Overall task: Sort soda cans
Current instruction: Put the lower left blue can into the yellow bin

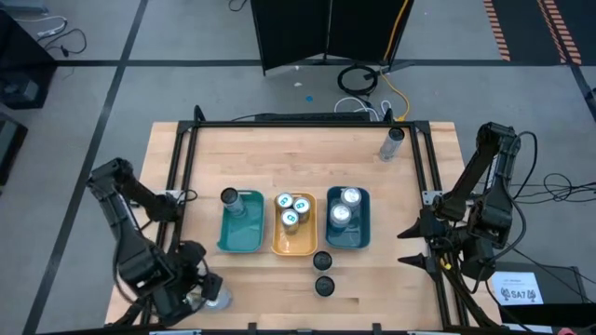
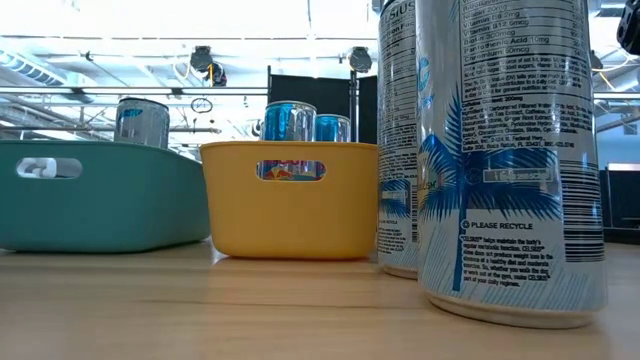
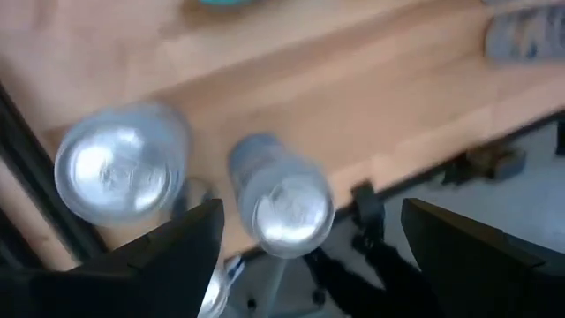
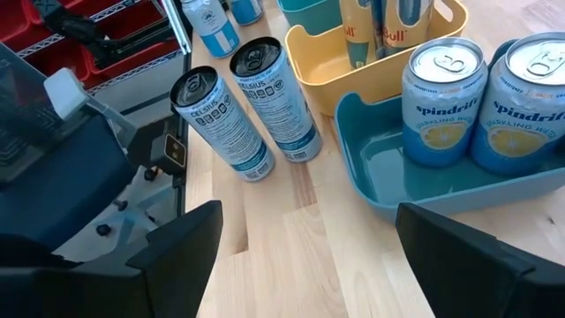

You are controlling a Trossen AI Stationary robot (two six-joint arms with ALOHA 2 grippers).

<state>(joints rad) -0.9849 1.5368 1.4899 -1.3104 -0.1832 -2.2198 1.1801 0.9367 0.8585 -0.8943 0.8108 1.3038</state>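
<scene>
A: Left gripper (image 3: 305,252) spread wide at near worktop (image 1: 251,293) corner, empty; two silver-topped soda cans (image 3: 282,203) just ahead of the fingers, probably lined up for a pick.

B: Right gripper (image 4: 305,256) likewise open, holding nothing, parked beside blue plastic tray (image 4: 415,190) with two cans inside. Two dark cans (image 1: 323,274) unsorted nearby. Teal tray's (image 1: 240,237) contents partly hidden; labels near left gripper blurred.

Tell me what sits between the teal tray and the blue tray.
The orange tray, holding three blue-green-topped cans, sits between the teal tray and the blue tray; the high view shows it.
</scene>
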